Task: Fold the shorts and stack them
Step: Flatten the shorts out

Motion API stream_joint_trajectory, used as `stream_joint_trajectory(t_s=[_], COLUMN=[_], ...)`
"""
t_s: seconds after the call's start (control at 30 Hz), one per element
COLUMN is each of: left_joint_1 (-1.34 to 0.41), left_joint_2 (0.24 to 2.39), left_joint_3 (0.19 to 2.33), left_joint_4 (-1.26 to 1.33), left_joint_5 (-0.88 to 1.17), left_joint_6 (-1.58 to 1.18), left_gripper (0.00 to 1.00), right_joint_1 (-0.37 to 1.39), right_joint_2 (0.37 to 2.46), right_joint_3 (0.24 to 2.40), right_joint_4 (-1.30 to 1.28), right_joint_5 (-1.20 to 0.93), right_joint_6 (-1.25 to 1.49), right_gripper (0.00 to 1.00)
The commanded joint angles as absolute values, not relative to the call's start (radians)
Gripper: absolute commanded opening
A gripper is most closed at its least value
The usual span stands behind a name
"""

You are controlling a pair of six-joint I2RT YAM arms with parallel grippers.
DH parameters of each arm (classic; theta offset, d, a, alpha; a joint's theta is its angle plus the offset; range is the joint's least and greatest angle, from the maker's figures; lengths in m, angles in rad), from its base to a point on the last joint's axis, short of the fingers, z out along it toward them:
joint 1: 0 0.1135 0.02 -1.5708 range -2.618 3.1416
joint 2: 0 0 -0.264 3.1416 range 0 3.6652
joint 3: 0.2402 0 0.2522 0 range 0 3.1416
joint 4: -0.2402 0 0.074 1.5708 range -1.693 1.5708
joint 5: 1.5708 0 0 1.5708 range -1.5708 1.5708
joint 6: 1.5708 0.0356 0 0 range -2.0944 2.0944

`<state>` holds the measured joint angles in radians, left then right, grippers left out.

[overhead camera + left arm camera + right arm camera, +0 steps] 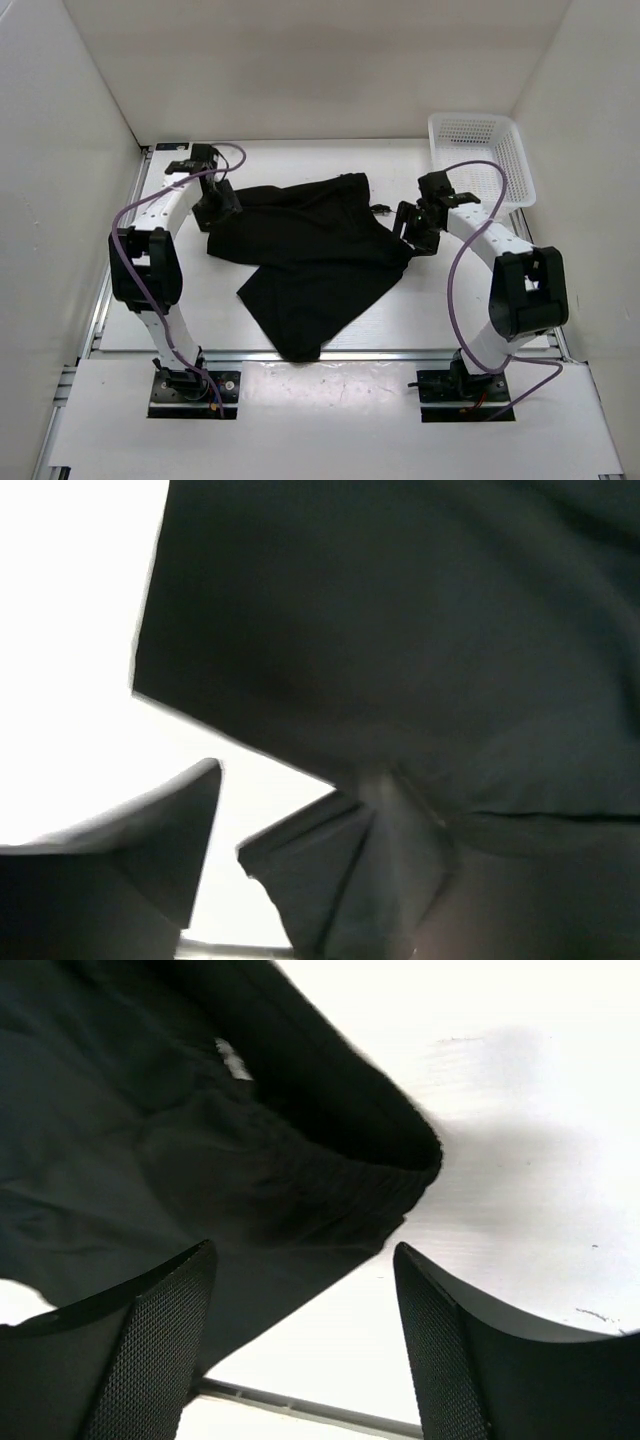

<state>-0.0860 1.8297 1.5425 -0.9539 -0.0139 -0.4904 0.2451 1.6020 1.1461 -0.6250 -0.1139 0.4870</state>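
Observation:
The black shorts (310, 255) lie spread and rumpled in the middle of the table, with one leg reaching toward the front edge. My left gripper (215, 208) sits at their left edge. In the left wrist view its left finger (110, 870) stands wide of a bunched fold of the shorts (330, 890) behind the right finger, so the jaws look open. My right gripper (413, 228) is open and empty at the shorts' right edge. In the right wrist view it (305, 1250) hovers just over the waistband corner (370, 1170), near the tiny pale label (232, 1060).
A white mesh basket (480, 150) stands at the back right corner. White walls enclose the table on the left, back and right. A metal rail (330, 353) runs along the table's front edge, under the tip of the near leg.

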Motion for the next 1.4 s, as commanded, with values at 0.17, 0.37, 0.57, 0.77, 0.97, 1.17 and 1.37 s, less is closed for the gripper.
stream_joint_trajectory(t_s=[0.17, 0.37, 0.57, 0.77, 0.97, 1.17, 1.37], left_joint_1=[-0.123, -0.101, -0.063, -0.009, 0.044, 0.044, 0.044], left_joint_2=[1.83, 1.985, 2.112, 2.148, 2.108, 2.039, 2.212], left_joint_3=[1.332, 1.376, 1.545, 1.69, 1.775, 1.874, 2.148], left_joint_4=[-0.925, -0.877, -0.888, -0.971, -1.06, -1.104, -1.117], left_joint_5=[0.072, 0.058, 0.084, 0.034, 0.018, 0.031, 0.072], left_joint_6=[-0.518, -0.531, -0.503, -0.465, -0.393, -0.382, -0.405], left_gripper=[0.95, 0.73, 0.1, 0.1, 0.5, 0.97, 0.46], right_joint_1=[0.249, 0.23, 0.23, 0.23, 0.317, 0.359, 0.359], right_joint_2=[1.741, 1.822, 1.755, 1.589, 1.451, 1.479, 1.72], right_joint_3=[1.163, 1.16, 1.16, 0.997, 0.876, 1.06, 1.403], right_joint_4=[-0.555, -0.499, -0.508, -0.568, -0.592, -0.65, -0.65], right_joint_5=[-0.041, -0.072, -0.081, -0.091, 0.0, 0.126, 0.207], right_joint_6=[0.475, 0.512, 0.543, 0.6, 0.653, 0.632, 0.588], right_gripper=[0.74, 0.42, 0.0, 0.0, 0.58, 0.9, 0.41])
